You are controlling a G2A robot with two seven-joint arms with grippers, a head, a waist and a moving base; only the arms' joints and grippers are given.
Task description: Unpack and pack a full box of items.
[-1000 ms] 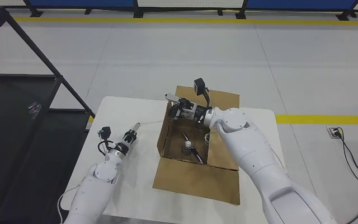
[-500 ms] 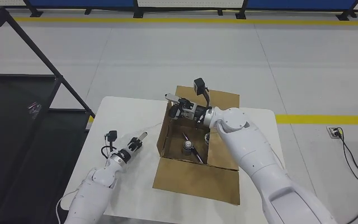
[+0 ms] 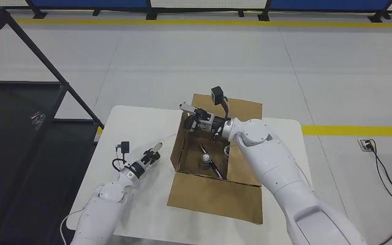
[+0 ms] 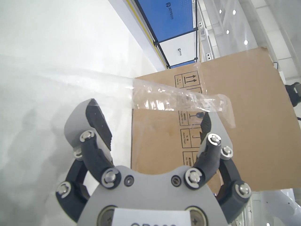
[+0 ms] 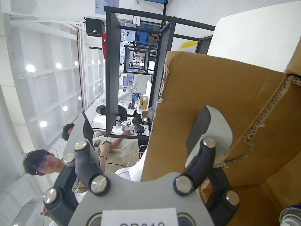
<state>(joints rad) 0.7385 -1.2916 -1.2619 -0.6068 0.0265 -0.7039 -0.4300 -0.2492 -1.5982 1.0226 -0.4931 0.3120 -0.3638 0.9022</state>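
Note:
An open cardboard box (image 3: 179,154) stands on the white table (image 3: 131,122). Inside it are a silver-topped bottle (image 3: 205,160) and a second small container (image 3: 227,150). My right gripper (image 3: 193,116) is at the box's far left corner. In the right wrist view it (image 5: 144,112) is open, with the upright cardboard flap (image 5: 211,85) between its fingers. My left gripper (image 3: 154,150) is over the table to the left of the box. It (image 4: 150,109) is open, and a strip of clear tape (image 4: 178,99) runs across its fingertips in front of the box wall (image 4: 247,118).
The box's front flap (image 3: 214,197) lies flat toward the table's near edge. A black metal frame (image 3: 55,79) stands off the table's left side. Bare tabletop lies left of the box. A can top (image 5: 290,215) sits in the box.
My left gripper has moved right along the table, closer to the box's left wall. The right gripper has stayed at the flap.

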